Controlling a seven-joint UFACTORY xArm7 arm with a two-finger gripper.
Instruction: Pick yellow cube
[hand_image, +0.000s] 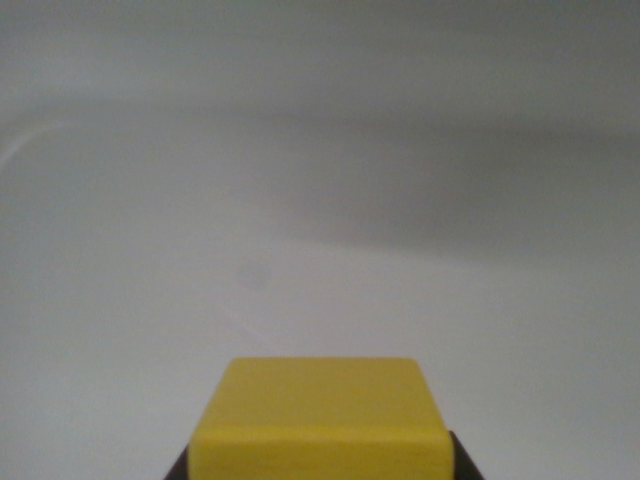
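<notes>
A pale grey surface (320, 200) is filling nearly the whole wrist view, blurred and almost featureless apart from a soft darker band of shadow sweeping across the upper half and a faint round smudge near the middle. Only the far edge and a rounded upper-left corner of the surface are showing, so the cube's place on it cannot be told from this view.

The yellow cube (322, 420) is sitting at the bottom centre of the wrist view, its top face and a strip of its front face showing, with its lower part cut off by the picture's bottom edge. Whether it is resting on the surface or lifted clear of it cannot be told.

The fingers (458, 462) are showing only as 2 small dark wedges, 1 at each lower side of the cube, pressing against its 2 flanks, so they are clamping the cube between them.
</notes>
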